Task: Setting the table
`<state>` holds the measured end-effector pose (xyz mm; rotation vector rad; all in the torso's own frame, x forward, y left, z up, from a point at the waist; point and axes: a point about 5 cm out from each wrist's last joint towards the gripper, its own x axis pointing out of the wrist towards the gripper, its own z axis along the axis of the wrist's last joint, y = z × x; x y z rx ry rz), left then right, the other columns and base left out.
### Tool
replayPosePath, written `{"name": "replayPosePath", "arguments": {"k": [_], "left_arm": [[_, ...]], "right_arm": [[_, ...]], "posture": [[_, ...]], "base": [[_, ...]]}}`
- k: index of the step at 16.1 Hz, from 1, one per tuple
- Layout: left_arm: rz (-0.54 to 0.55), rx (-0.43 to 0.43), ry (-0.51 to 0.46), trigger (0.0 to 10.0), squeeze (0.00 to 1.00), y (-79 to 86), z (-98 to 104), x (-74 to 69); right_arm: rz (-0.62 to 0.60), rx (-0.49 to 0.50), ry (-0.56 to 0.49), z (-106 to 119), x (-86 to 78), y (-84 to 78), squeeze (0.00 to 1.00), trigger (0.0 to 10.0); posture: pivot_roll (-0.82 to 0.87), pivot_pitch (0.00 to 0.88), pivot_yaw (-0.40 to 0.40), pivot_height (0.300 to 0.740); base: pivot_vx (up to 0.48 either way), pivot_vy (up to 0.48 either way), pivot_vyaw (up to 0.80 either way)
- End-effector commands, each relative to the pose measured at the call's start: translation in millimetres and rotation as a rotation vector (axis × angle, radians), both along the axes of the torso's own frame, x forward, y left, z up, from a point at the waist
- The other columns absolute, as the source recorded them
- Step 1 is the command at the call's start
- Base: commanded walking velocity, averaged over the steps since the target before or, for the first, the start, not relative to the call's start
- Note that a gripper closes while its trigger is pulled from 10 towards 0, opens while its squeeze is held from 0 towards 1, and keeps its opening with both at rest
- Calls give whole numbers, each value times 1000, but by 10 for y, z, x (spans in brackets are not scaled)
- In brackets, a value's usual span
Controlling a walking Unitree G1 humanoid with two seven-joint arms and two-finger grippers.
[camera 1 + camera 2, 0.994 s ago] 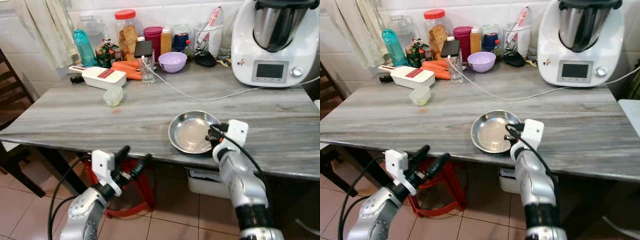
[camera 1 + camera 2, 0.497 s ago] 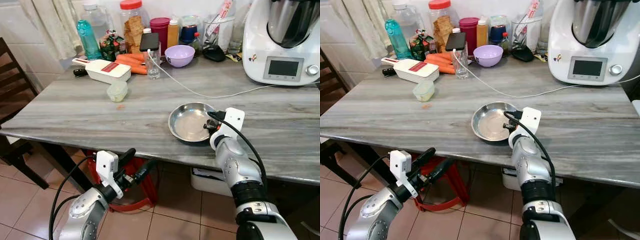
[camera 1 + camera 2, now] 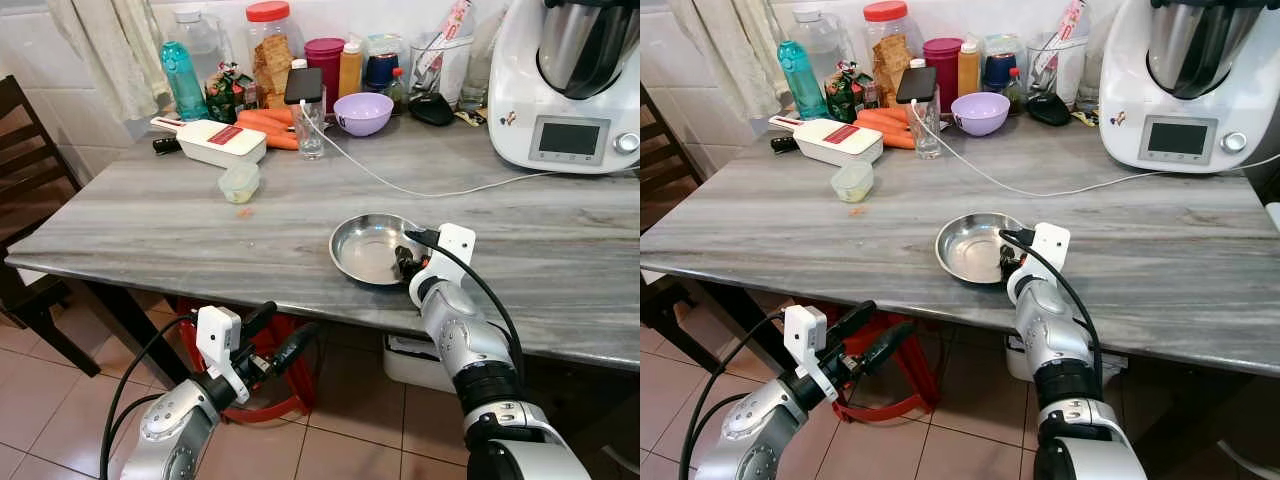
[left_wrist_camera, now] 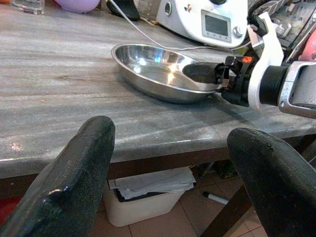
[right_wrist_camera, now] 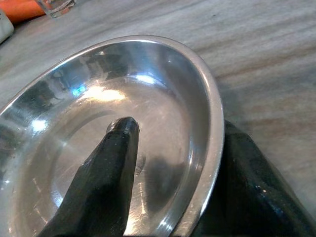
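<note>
- the grey table (image 3: 150,225) is carrying the steel plate (image 3: 370,247) close to its near edge, right of the middle, well apart from the clutter along the far edge.
- the right gripper (image 3: 408,266) is straddling the plate's near-right rim, one finger inside, one outside, open around it; this arm is by far the nearer.
- the left gripper (image 3: 272,337) is hanging spread below the near edge.

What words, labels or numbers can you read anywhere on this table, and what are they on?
None can be read.
White kitchen machine: grey display screen, blank at this size.
Red label on the white rectangular slicer box: print too small.
Green snack packet beside the clear red-lidded jar: printing blurred.
</note>
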<state>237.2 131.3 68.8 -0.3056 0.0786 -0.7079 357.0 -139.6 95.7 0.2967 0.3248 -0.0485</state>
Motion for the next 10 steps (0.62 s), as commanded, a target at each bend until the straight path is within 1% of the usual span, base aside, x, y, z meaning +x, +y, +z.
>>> {"name": "replayPosePath", "arguments": {"k": [1,3,7,8,9,10], "left_arm": [[-5,13,-6,10000,0,22,6,12],[0,14,-8,10000,0,22,3,24],[29,12,-22,10000,0,46,35,57],[38,12,-26,10000,0,53,42,66],[70,10,-34,10000,0,69,56,96],[125,16,-47,10000,0,90,73,141]], "right_arm": [[-7,10,-13,30,13,-14,1000,10000],[-22,2,-51,105,-16,-68,1000,10000],[-45,-70,-223,347,-185,-159,1000,10000],[-44,-89,-239,363,-211,-168,1000,10000],[-18,-172,-300,404,-303,-193,1000,10000],[10,-258,-340,391,-462,-243,1000,10000]], "posture": [[-54,0,93,740],[-52,0,92,740],[-52,0,92,740],[-52,0,92,740],[-59,0,90,740],[-64,0,91,740]], "base": [[0,0,0],[0,0,0],[0,0,0],[0,0,0],[0,0,0],[0,0,0]]}}
